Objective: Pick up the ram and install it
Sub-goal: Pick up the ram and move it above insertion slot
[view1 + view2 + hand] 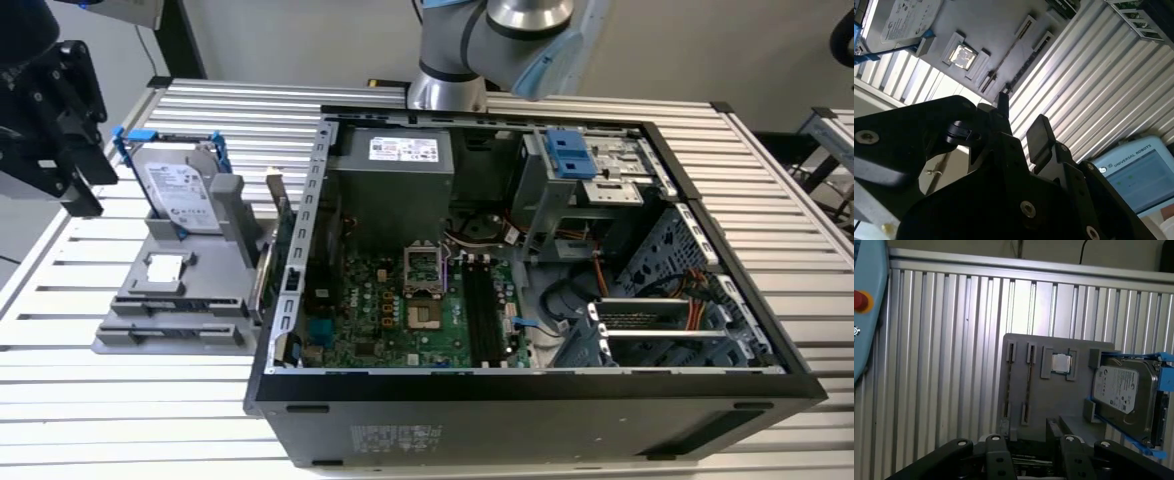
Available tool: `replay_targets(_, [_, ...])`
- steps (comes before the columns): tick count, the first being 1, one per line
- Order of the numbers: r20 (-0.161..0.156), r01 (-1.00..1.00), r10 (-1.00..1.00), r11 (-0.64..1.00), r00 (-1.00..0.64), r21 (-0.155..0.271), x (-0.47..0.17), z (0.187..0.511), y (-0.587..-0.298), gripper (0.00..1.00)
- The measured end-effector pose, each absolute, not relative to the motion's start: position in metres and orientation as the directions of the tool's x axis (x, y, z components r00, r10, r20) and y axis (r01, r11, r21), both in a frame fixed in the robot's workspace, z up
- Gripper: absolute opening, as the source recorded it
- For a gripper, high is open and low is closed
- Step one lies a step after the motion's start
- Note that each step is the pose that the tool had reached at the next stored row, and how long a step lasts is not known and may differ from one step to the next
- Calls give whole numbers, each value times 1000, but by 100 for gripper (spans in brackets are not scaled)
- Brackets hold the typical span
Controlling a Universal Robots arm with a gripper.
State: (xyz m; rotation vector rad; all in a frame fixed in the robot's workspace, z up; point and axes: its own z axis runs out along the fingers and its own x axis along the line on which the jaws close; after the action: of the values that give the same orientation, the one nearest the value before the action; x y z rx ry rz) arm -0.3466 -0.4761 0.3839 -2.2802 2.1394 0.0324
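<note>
Ribbed aluminium table point(134, 420) carries an open computer case point(534, 420). Left of it, a grey holder point(167, 328) props a hard drive point(174, 195). Over the holder hangs the gripper point(1021, 120), fingers spread and empty. The ram point(1028, 385) stands edgewise in a holder slot.
</note>
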Motion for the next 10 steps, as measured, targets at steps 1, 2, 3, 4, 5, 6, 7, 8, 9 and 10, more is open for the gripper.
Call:
replay_targets(1, [-25, -998, -998, -64, 64, 3, -347, 384, -476, 100])
replay_targets(2, [-25, -998, -998, -64, 64, 3, -347, 384, -476, 100])
replay_targets(3, [-25, -998, -998, -64, 64, 3, -347, 383, -476, 100])
replay_targets(4, [-25, -998, -998, -64, 63, 3, -347, 383, -476, 100])
replay_targets(5, [-24, -998, -998, -64, 63, 3, -347, 382, -476, 100])
replay_targets(6, [-24, -998, -998, -63, 63, 3, -347, 381, -476, 100])
replay_targets(7, [-24, -998, -998, -63, 63, 3, -347, 379, -475, 100])
replay_targets(8, [-24, -998, -998, -62, 62, 3, -347, 377, -475, 100])
replay_targets(9, [-24, -998, -998, -59, 59, 4, -347, 375, -475, 100])
replay_targets(10, [-24, -998, -998, -56, 56, 4, -347, 374, -475, 100])
